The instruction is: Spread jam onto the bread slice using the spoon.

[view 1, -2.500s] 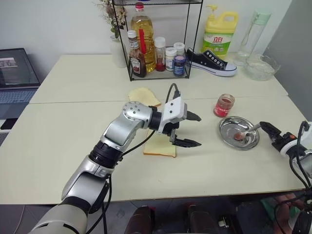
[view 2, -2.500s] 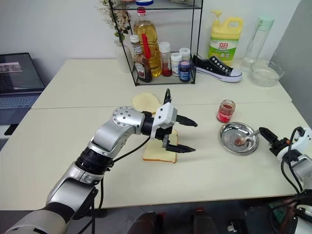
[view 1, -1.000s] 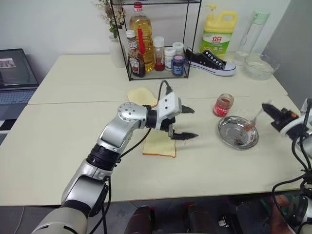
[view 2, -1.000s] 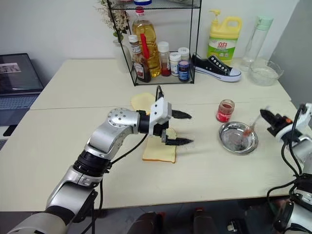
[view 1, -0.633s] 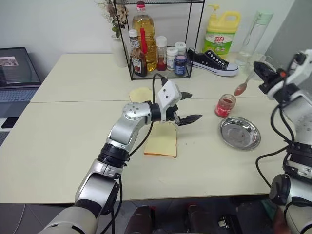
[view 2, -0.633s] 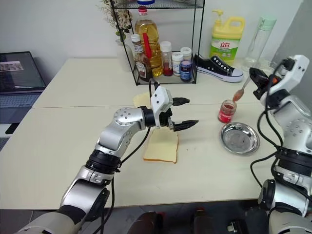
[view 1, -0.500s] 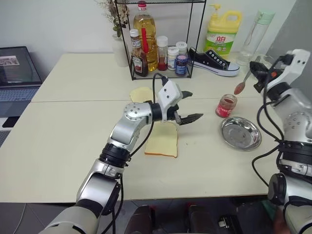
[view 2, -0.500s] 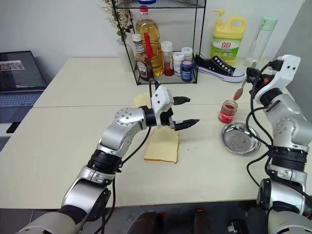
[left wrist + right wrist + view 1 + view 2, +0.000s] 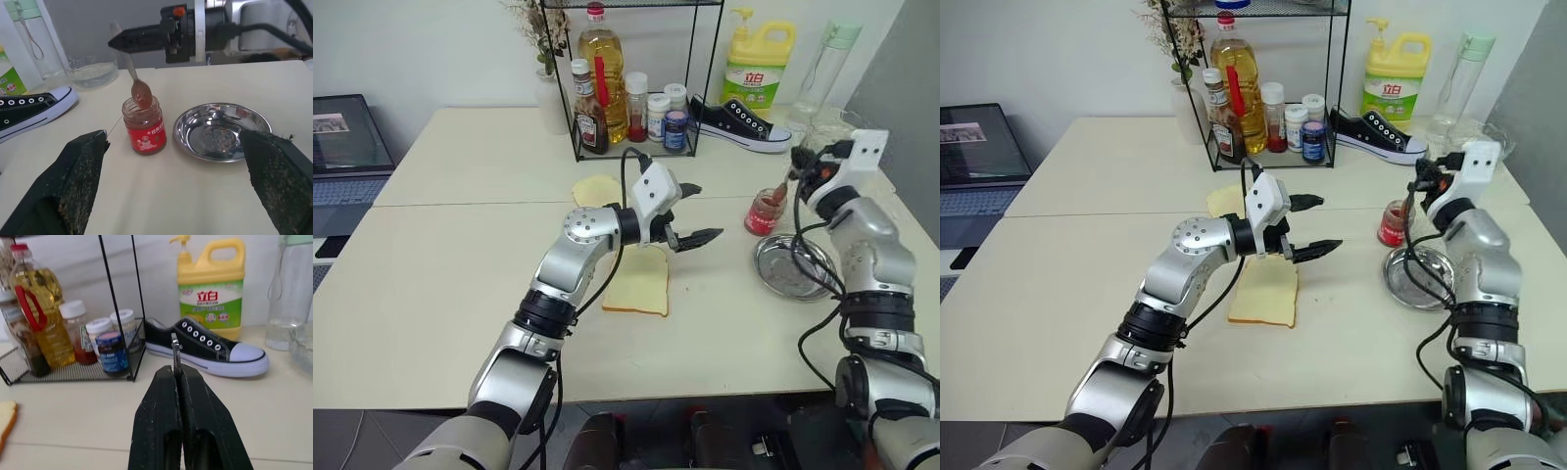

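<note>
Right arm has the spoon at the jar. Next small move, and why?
Probably dip straight down: the right pincer is shut on the spoon, whose bowl sits at the open mouth of the jam jar. It looks only stained, so it needs a load before crossing to the bread slice, which shows no jam. The left pincer hovers open there.
</note>
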